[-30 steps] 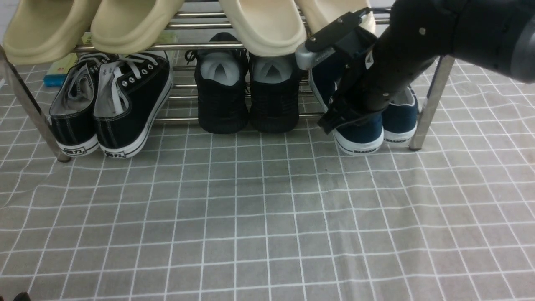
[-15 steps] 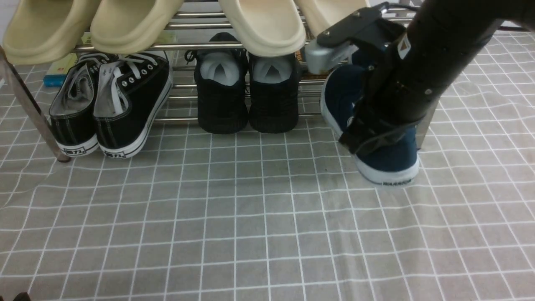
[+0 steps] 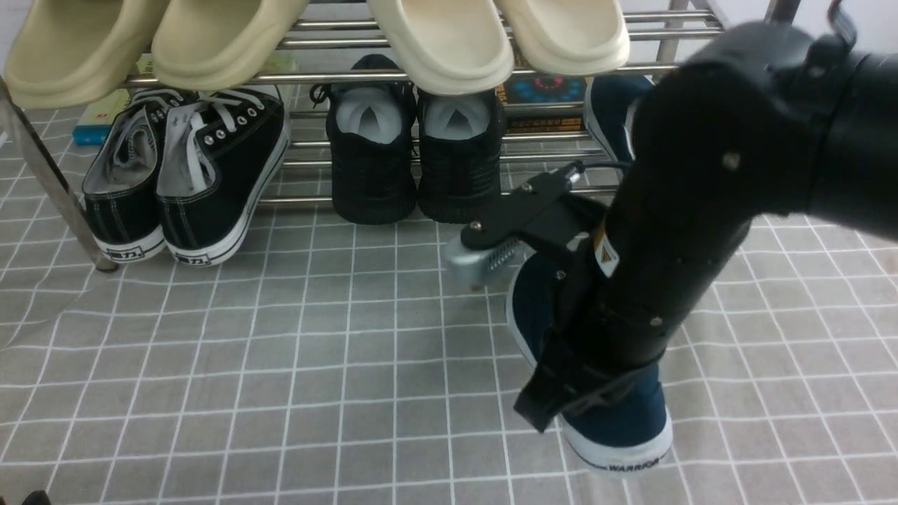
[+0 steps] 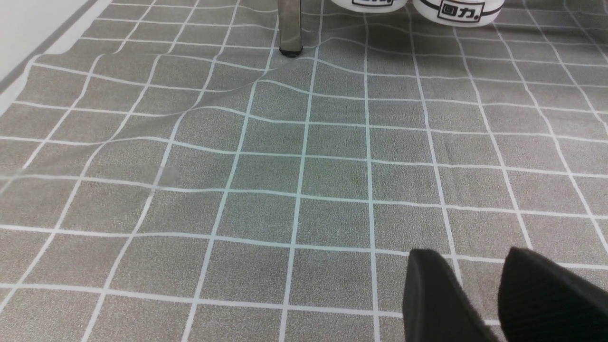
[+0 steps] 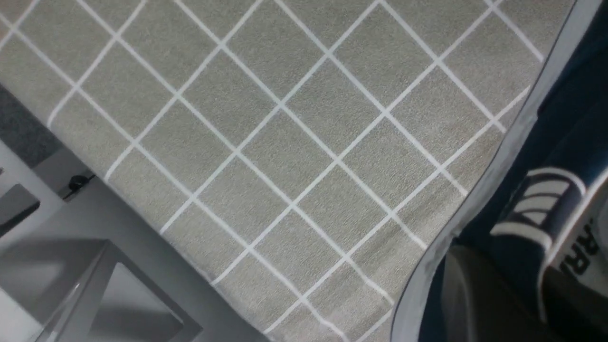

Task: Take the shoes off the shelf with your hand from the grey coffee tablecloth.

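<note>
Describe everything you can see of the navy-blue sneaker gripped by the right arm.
The navy-blue slip-on sneaker looks like canvas, with a white rubber sole printed WARRIOR at the heel, white trim and a striped side tab. Heel towards the camera, toe towards the shelf, it is out over the grey checked tablecloth. The right gripper clamps its side wall. Whether the sole touches the cloth cannot be told.

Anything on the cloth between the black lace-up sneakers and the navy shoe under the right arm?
Nothing: only bare gridded cloth lies between the lace-up sneakers and the navy shoe, as the front view shows.
</note>
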